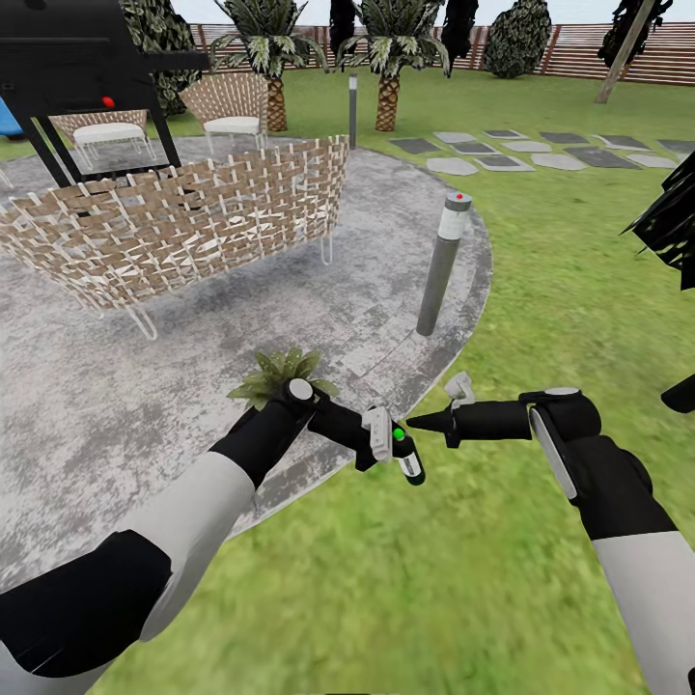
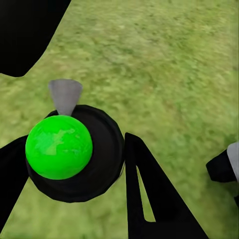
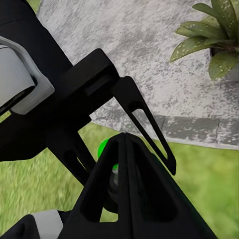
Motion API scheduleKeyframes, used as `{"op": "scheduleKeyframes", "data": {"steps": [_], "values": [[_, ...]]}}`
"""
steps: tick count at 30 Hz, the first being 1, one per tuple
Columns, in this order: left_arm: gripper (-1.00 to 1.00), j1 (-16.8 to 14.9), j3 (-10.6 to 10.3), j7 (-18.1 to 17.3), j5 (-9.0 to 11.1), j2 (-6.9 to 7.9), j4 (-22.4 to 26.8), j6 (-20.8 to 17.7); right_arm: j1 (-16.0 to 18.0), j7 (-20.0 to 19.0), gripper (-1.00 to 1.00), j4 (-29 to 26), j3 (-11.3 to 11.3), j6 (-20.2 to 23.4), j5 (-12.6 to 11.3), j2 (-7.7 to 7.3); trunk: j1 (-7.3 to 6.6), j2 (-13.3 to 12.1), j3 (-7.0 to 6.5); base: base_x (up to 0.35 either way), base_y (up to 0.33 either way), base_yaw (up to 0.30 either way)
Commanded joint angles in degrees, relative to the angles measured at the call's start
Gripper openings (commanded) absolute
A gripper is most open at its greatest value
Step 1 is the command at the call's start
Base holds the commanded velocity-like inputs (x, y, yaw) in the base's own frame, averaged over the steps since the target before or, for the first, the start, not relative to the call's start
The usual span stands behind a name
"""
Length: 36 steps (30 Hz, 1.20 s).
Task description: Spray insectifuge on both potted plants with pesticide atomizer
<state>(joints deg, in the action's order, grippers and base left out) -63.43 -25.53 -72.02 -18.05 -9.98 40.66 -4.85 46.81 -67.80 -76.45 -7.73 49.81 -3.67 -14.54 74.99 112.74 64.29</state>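
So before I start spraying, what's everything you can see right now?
pesticide atomizer: one, dark with white label, over the lawn's edge
potted plant: one, green, on the patio rim, behind the left arm
bollard lamps: two, grey, one at the patio rim, one farther back
wicker sofa: one, tan, on the patio
wicker chairs: two, tan with white cushions, behind the sofa
palms: two, green, at the back
stepping stones: several, grey, far lawn
fence: one, brown, along the back
left hand: black, shut on the atomizer
right hand: black, shut, empty, beside the atomizer
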Motion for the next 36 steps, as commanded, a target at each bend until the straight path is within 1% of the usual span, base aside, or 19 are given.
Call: {"op": "scheduleKeyframes", "data": {"steps": [1,36], "values": [[-1.0,0.0,0.0,-0.2,-0.2,-0.02,0.1,-0.5,0.0,0.1,-1.0,0.0,-0.1,0.5,-0.4,-0.05,-0.01,0.0,0.04,0.0,0.0,0.0],[-1.0,-0.5,0.0,-0.2,0.2,-0.02,0.1,-0.6,0.0,0.1,-1.0,0.1,-0.1,0.5,-0.4,-0.05,-0.01,0.0,0.04,0.0,0.0,0.0]]}}
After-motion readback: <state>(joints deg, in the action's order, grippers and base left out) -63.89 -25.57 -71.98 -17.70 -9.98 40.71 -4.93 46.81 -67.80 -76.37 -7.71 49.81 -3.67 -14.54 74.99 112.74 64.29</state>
